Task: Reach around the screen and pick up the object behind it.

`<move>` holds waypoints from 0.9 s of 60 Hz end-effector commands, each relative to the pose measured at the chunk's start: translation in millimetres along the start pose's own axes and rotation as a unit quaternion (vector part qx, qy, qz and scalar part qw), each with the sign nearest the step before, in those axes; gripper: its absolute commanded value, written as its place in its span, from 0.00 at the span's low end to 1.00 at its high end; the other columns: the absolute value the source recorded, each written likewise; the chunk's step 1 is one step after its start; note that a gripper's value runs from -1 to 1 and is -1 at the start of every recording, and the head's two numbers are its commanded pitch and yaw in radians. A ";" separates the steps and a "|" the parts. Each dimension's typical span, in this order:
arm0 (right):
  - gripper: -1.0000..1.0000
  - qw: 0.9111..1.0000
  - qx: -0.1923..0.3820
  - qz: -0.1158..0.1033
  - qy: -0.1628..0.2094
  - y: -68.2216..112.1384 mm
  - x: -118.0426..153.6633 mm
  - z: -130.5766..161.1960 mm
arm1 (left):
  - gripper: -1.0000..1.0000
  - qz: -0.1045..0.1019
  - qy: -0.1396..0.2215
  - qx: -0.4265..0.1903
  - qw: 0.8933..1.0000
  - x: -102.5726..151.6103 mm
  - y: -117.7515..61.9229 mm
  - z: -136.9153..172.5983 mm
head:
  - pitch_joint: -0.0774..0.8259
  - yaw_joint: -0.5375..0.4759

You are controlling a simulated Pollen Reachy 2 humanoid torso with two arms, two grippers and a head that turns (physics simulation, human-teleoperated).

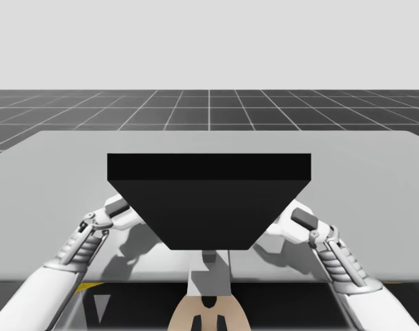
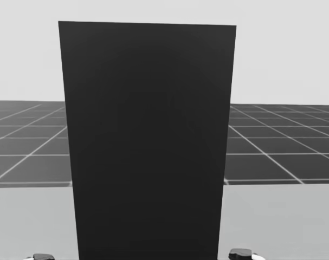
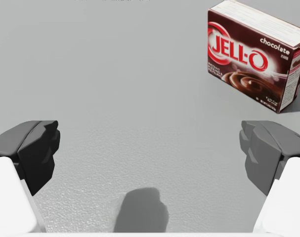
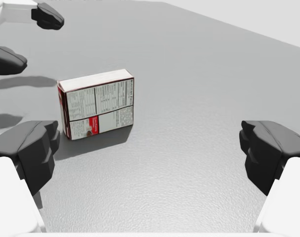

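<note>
The grey table (image 1: 50, 172) carries a tall black screen (image 1: 209, 200), upright in the middle. My arms flank it, one on each side. My left gripper (image 3: 150, 148) hangs over bare tabletop with its fingers wide apart. My right gripper (image 4: 150, 150) is spread just as wide, with nothing between its fingers. The small brown and white box (image 3: 256, 54) stands on the table behind the screen, between the two grippers and ahead of each, touching neither.

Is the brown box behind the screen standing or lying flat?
Standing on edge: the brown box shows a broad printed face upright in both wrist views, narrow side up.
</note>
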 end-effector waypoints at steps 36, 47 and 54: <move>0.00 1.000 0.004 0.006 -0.004 0.4 -3.7 -4.3 | 0.00 0.005 0.004 -0.100 0.995 21.9 -22.1 -69.1 | 0.19 0.48; 0.00 1.000 0.003 0.008 -0.003 0.2 -3.0 -3.7 | 0.00 -0.005 0.012 -0.130 0.991 26.8 -33.3 -91.7 | 0.20 0.48; 0.00 1.000 0.001 0.009 -0.004 0.0 -2.4 -3.2 | 0.00 -0.012 0.022 -0.144 0.989 26.4 -34.1 -107.3 | 0.20 0.48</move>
